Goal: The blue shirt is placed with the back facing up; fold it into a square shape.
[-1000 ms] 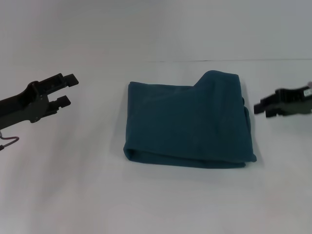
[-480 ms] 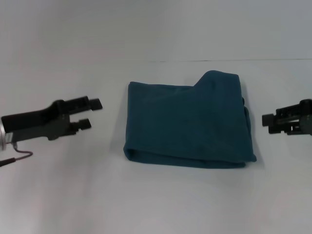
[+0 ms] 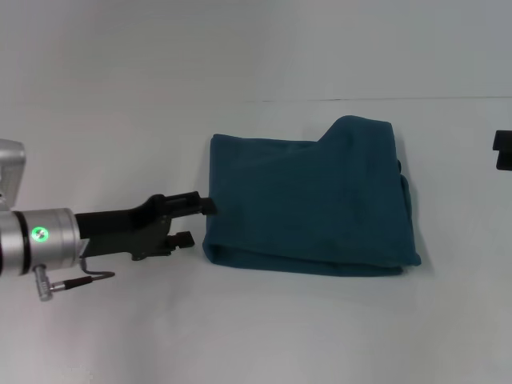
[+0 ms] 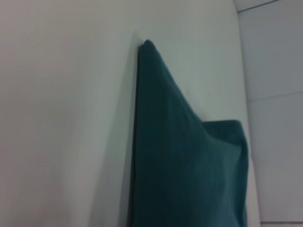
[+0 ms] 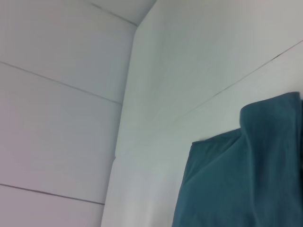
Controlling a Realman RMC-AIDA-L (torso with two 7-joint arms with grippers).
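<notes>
I'm bringing the left tool (image 3: pixel 196 222), fingers wide open, to the folded blue shirt's (image 3: pixel 308 200) left edge mid-counter (image 3: pixel 120 336) for squaring; right tool (image 3: pixel 502 150) is sitting at the right edge, state unreadable.

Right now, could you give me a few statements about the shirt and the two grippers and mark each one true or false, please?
1. The blue shirt lies folded on the white table. True.
2. The left gripper is beside the shirt's left edge, its fingers apart. True.
3. The right gripper is clamped on the shirt's right edge. False: only a sliver of it shows at the right border of the head view, well clear of the cloth.
4. White lettering shows on the shirt's upper surface. False: the visible surface is plain.
5. The folded shirt's far edge is stepped, higher on the right. True.
</notes>
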